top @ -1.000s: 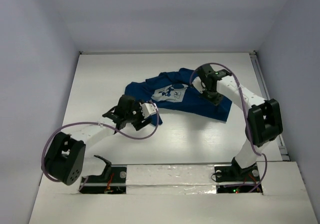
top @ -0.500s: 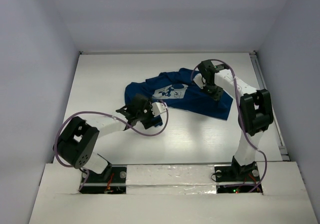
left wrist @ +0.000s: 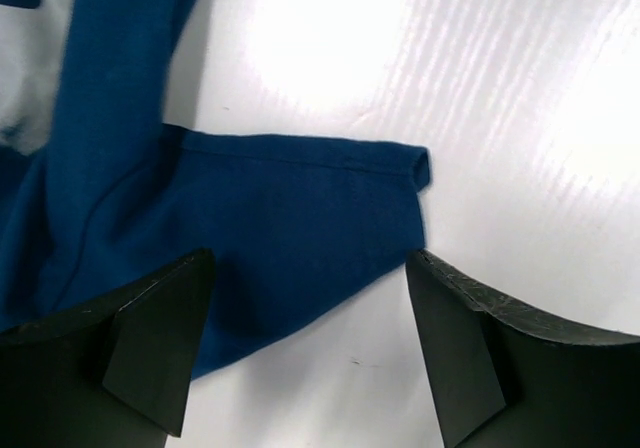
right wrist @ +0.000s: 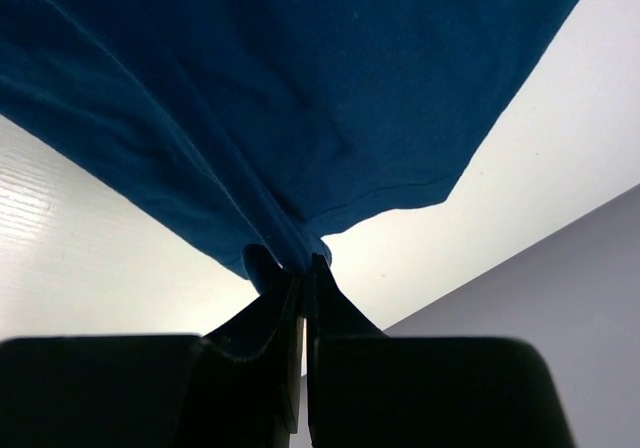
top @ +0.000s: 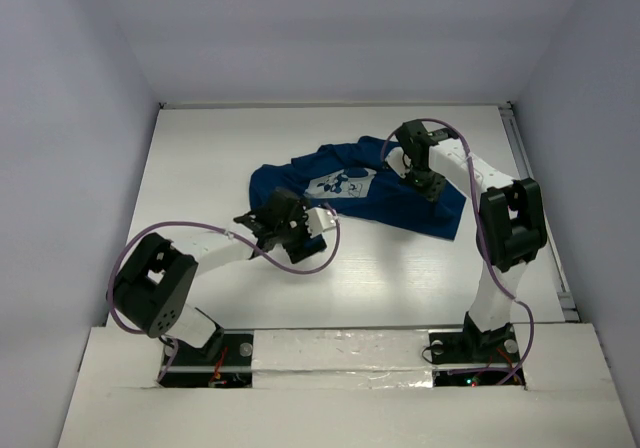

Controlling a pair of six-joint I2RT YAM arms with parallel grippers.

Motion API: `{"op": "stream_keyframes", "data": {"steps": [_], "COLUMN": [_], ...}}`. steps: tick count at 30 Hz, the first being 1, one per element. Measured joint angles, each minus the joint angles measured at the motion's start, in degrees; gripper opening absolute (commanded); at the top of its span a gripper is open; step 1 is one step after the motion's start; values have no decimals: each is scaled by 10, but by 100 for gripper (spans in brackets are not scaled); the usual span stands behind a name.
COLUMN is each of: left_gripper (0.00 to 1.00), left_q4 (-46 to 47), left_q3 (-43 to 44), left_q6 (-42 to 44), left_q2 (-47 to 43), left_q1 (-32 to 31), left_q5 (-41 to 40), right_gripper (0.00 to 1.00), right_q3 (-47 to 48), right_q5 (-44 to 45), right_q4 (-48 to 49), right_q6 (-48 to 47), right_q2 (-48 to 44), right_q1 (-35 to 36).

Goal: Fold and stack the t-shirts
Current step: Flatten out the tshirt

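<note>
Since half a second ago, the left arm has crept a touch further right along the near edge of the t-shirt (top: 400, 200), and against a full second back both arms have folded their elbows inward; the cloth itself has scarcely changed, still spread across the middle of the table (top: 200, 148) with its white print (top: 340, 183) facing up. The left gripper (left wrist: 308, 268) stands with its jaws wide apart, one black finger (left wrist: 150, 338) over the blue fabric and the other over bare table, straddling a sleeve (left wrist: 300, 208) that lies flat; whether the fingertips touch the cloth cannot be told. The right gripper (right wrist: 303, 278) has its jaws pressed together on a pinched ridge of the shirt's right-hand part, near the hem corner, the fabric drawn up into the fingers.
</note>
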Motion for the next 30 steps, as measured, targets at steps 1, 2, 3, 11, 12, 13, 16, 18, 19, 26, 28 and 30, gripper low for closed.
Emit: {"op": "stream_keyframes", "data": {"steps": [1, 2, 3, 11, 12, 13, 16, 18, 19, 26, 28, 30], "left_gripper": [76, 76, 76, 75, 74, 73, 69, 64, 60, 17, 10, 8], "left_q4": [-6, -11, -16, -16, -11, -6, 12, 27, 33, 48, 40, 18], "left_q3": [0, 0, 0, 0, 0, 0, 1, 4, 5, 10, 11, 13], "left_q6": [-1, -2, -4, -16, -17, -17, -21, -24, -25, -24, -22, -17], "left_q2": [0, -1, -2, -2, 1, 7, 30, 38, 41, 56, 54, 48], "left_q1": [-2, -4, -7, -26, -27, -27, -28, -28, -29, -35, -35, -35], "left_q5": [3, 6, 11, 13, 9, 5, -2, -10, -15, -48, -59, -71], "right_gripper": [0, 0, 0, 0, 0, 0, 0, 0, 0, 0, 0, 0], "right_q3": [0, 0, 0, 0, -1, -3, -16, -22, -23, -28, -32, -38], "right_q5": [-1, -1, -1, -5, -6, -6, -9, -11, -12, -16, -16, -16], "right_q4": [0, 0, 0, 0, 1, 4, 8, 8, 9, 13, 16, 17], "right_q6": [0, 0, 0, 0, 0, 0, 0, 0, 0, -1, -2, -2], "right_q2": [0, 0, 0, 0, 0, -1, -3, -5, -5, -22, -26, -30], "right_q1": [0, 0, 0, 0, 0, 0, 0, 0, 0, 0, 0, 0]}}
